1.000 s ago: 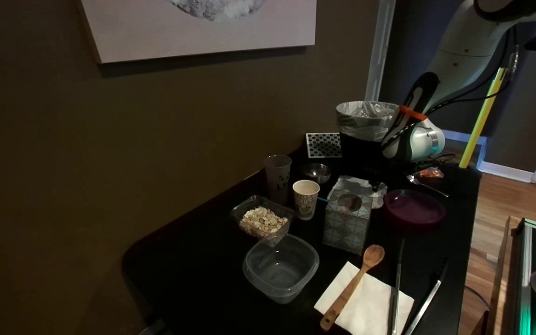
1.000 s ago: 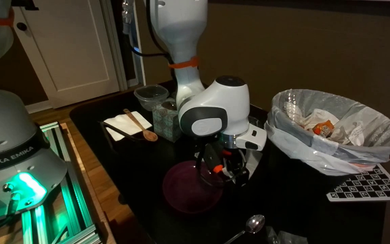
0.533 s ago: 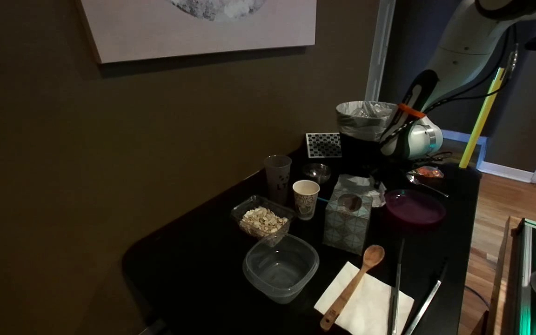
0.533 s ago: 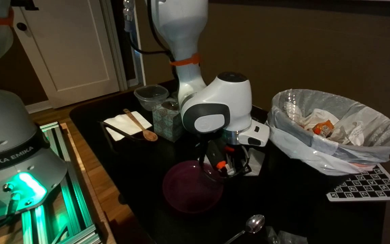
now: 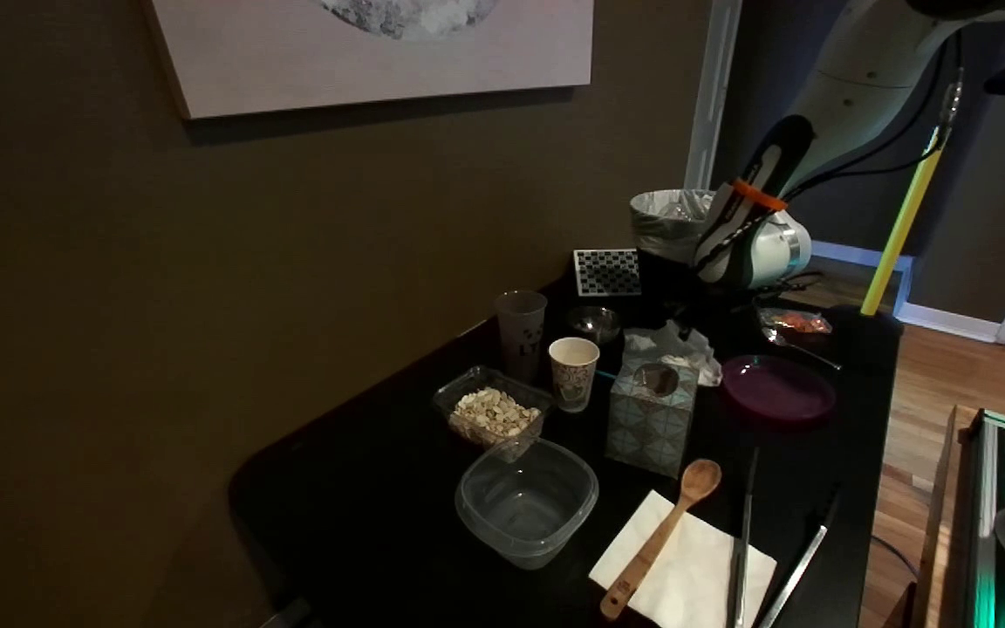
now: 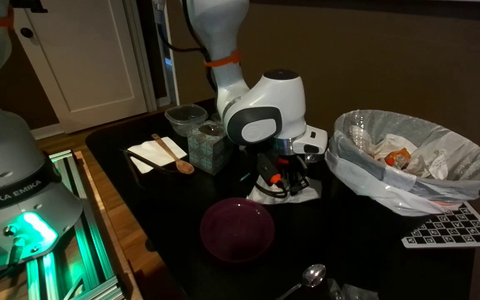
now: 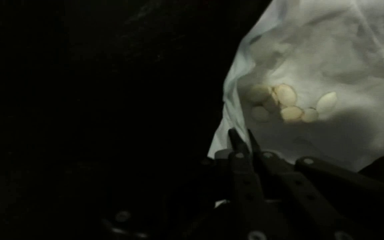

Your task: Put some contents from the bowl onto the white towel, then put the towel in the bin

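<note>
The white towel [image 6: 283, 198] lies on the dark table behind the tissue box, one side pulled up into a fold. In the wrist view my gripper [image 7: 240, 131] is shut on that towel edge, cloth pinched between its fingertips. Several pale seeds [image 7: 286, 95] rest on the towel's inner surface, right of the fingers. The bin [image 6: 390, 193], lined with a white bag and partly filled with rubbish, stands close by, right of the arm. A small clear bowl [image 5: 594, 324] sits near the wall; its contents are hard to make out.
Around the towel stand a tissue box [image 5: 651, 419], paper cup [image 5: 574, 375], tall clear cup [image 5: 520, 336] and purple plate [image 6: 238, 231]. A clear tub of pale flakes [image 5: 494, 414], an empty-looking tub [image 5: 527, 506], wooden spoon [image 5: 659, 536] on a napkin [image 5: 699, 576], and metal spoon [image 6: 313, 275] also lie there.
The gripper has shut on the towel's edge and risen. The towel's side has come up with it, and the arm has shifted off the purple plate in an exterior view.
</note>
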